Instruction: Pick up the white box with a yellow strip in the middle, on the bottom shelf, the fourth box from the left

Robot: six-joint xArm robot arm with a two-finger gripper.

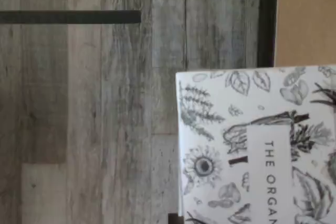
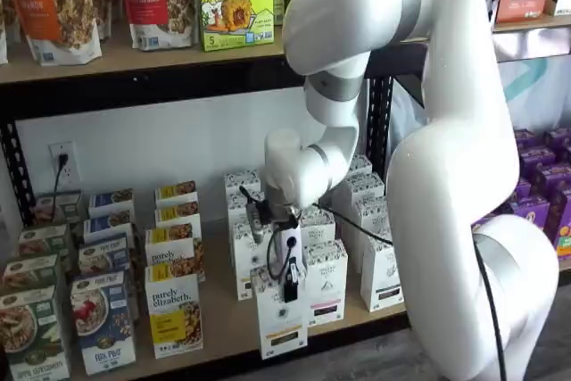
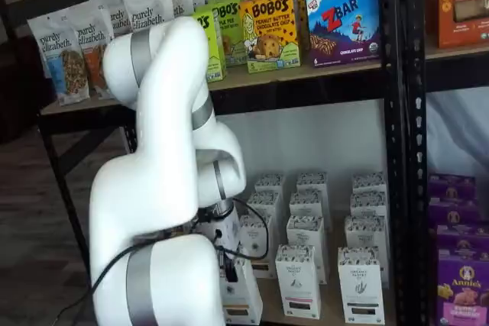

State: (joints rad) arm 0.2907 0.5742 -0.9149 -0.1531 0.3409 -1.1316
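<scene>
White box [image 2: 282, 318] stands beside a pink-striped carton [image 2: 326, 283].

Wrist view looking straight down, close over the patterned top of a white box [image 1: 257, 145] with grey plank floor beyond, both shelf views front-on from farther back, one from the side, sharing the bottom shelf [image 2: 234, 327] [image 3: 269, 301] and arm [image 2: 446, 149] [image 3: 164, 181]

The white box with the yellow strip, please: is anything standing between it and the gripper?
Nothing visible does: the gripper hangs directly over the white box at the front of the bottom shelf.
</scene>
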